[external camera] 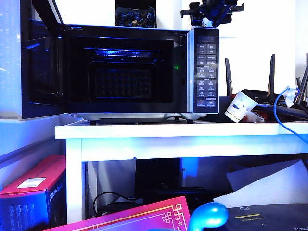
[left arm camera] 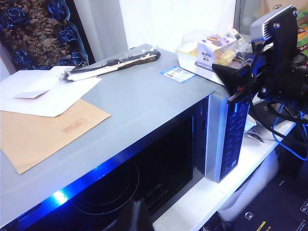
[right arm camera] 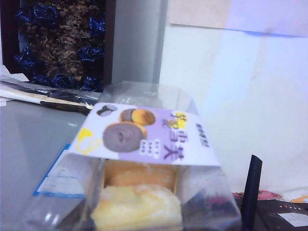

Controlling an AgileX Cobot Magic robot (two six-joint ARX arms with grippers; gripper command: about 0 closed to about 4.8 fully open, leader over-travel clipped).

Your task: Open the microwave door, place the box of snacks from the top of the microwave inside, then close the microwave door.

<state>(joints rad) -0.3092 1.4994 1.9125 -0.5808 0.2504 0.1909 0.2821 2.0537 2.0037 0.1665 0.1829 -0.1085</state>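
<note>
The microwave (external camera: pixel 202 67) is a big black box with silver edges. It stands on a white table (external camera: pixel 168 131). The microwave door (external camera: pixel 43 67) is shiny dark glass and hangs wide open on the left side. Inside, it is dark with a blue glow.

The top of the microwave is flat, smooth and grey. The box of snacks (right arm camera: pixel 144 168) sits on it, near the right edge and toward the back corner. The box is clear, crinkly plastic with a white and purple paper band. Soft yellow cakes show through it.

The right gripper (left arm camera: pixel 233 74) is black and is right at the box, on its right side. Its fingers are about half open, but I cannot tell if they are pinching the box. The left gripper shows only as a blur at the bottom of the left wrist view.

A flat brown envelope (left arm camera: pixel 43 130) and a sheet of white paper (left arm camera: pixel 43 91) lie near the left edge of the top. A black box (external camera: pixel 135 17) of shiny blue pieces stands at the back edge. A white paper cup (external camera: pixel 239 107) with a dotted rim lies tipped on the table, just right of the microwave.
</note>
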